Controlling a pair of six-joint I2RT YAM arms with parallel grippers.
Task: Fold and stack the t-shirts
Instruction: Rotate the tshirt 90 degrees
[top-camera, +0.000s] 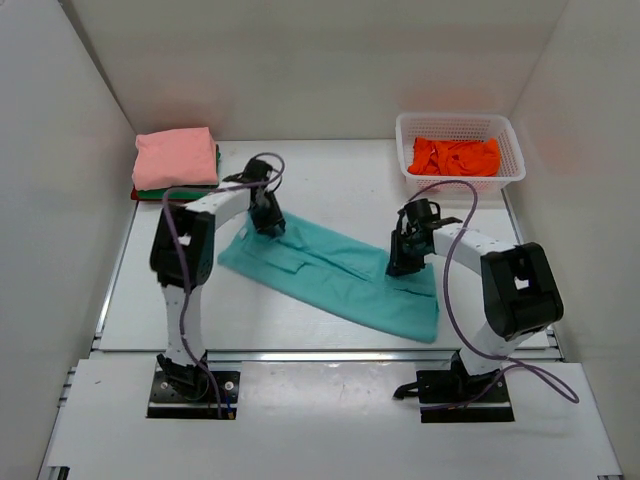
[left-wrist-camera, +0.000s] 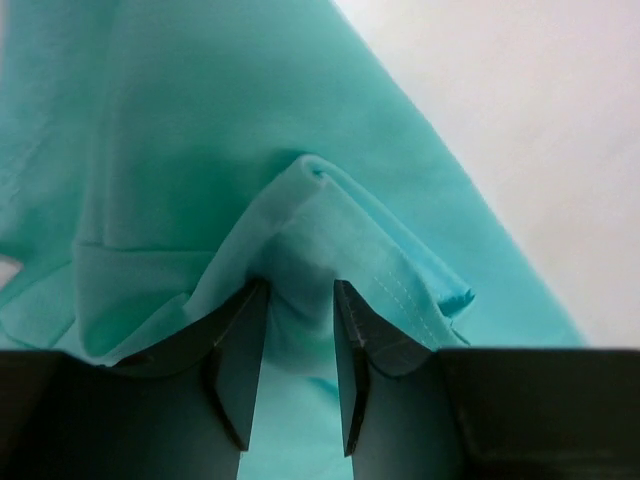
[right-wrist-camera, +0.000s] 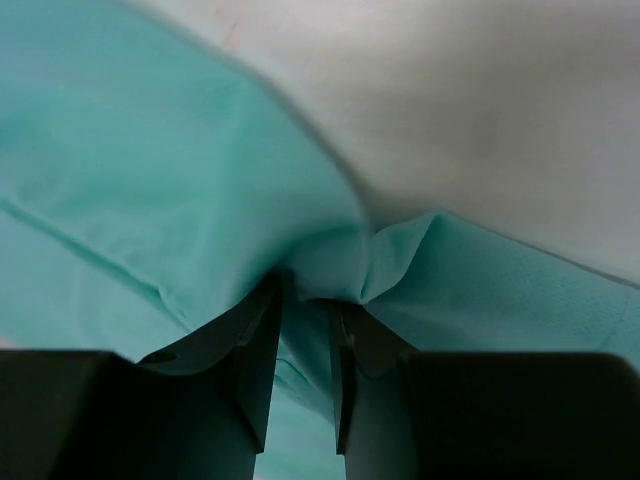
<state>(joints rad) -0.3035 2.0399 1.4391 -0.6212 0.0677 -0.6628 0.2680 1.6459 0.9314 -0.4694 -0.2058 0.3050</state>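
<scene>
Take the white basket (top-camera: 505, 135) at the far right of the surface (top-camera: 330, 180) as your marker; it holds a crumpled orange t-shirt (top-camera: 455, 157). The teal t-shirt (top-camera: 330, 275) lies on the surface nearer to you than the basket and to its left. It is spread as a long slanted band that runs from well left of the basket to a spot almost straight in front of it. Your left tool (top-camera: 268, 222) sits on the end of that band farthest from the basket. In the left wrist view its fingers (left-wrist-camera: 240, 370) are partly open with a raised, hemmed fold of teal cloth between them. Your right tool (top-camera: 400, 262) is down on the edge of the shirt that faces the basket, in front of the basket's left end. In the right wrist view its fingers (right-wrist-camera: 255, 360) are clenched on a small puckered ridge of teal fabric at that edge, with bare surface just beyond. Well to the left of the basket, along the same far side, a folded pink t-shirt (top-camera: 175, 158) rests on top of a green garment (top-camera: 190, 189).
</scene>
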